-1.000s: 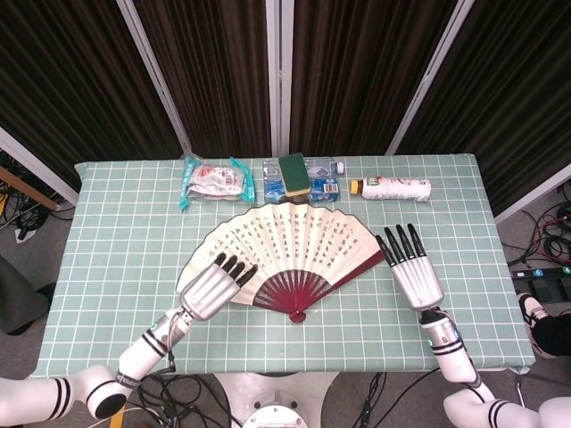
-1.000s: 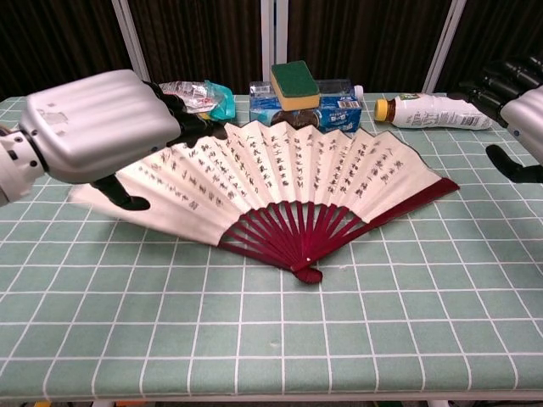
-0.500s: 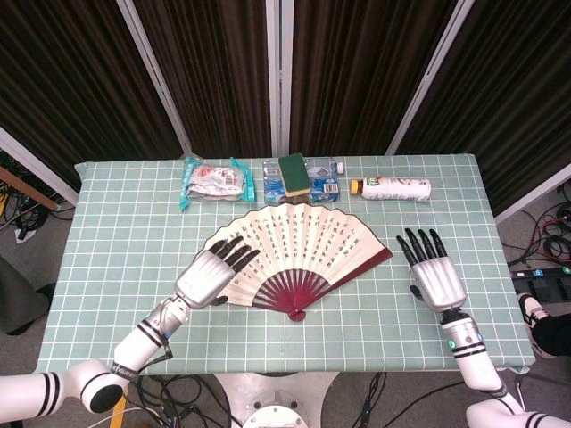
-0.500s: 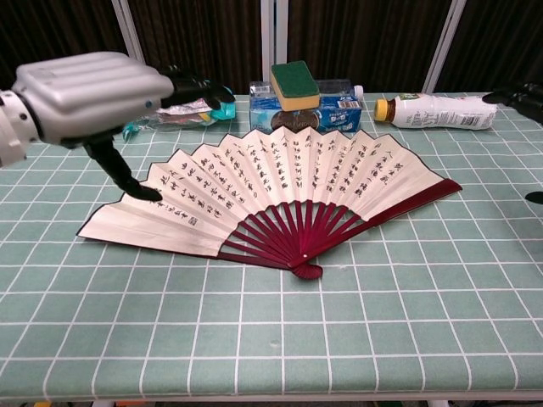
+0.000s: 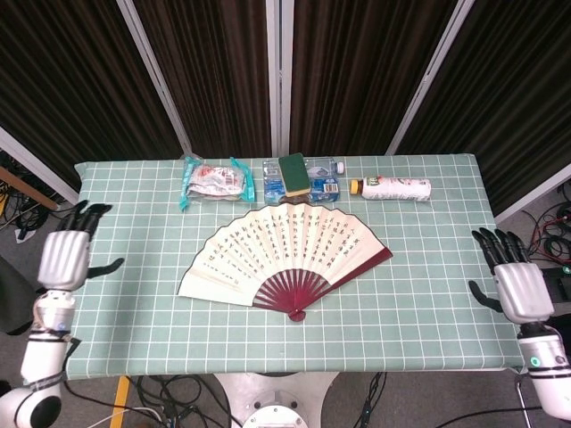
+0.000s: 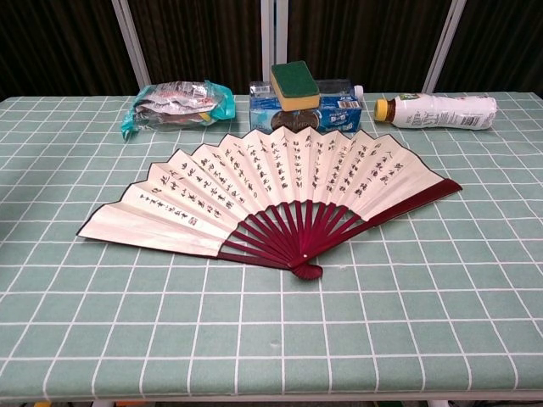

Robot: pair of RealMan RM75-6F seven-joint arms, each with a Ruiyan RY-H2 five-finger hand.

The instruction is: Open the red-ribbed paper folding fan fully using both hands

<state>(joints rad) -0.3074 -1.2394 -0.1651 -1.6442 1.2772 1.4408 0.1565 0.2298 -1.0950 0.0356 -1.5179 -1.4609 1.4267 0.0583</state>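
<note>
The folding fan (image 5: 285, 252) (image 6: 271, 186) lies spread wide on the green checked table, cream paper with dark writing, red ribs meeting at a pivot (image 6: 307, 270) near the front. Nothing touches it. My left hand (image 5: 65, 256) hangs off the table's left edge, fingers spread and empty. At the table's right edge my right hand (image 5: 518, 285) is also open and empty. Neither hand shows in the chest view.
Along the back of the table (image 5: 134, 312) lie a crumpled snack packet (image 5: 212, 181) (image 6: 174, 100), a blue pack (image 6: 307, 108) with a green sponge (image 5: 293, 173) (image 6: 295, 84) on top, and a white bottle (image 5: 394, 188) (image 6: 437, 111) on its side.
Both hands have pulled away from the fan, the left out past the left edge, the right out to the right edge. The fan stays spread where it was.
</note>
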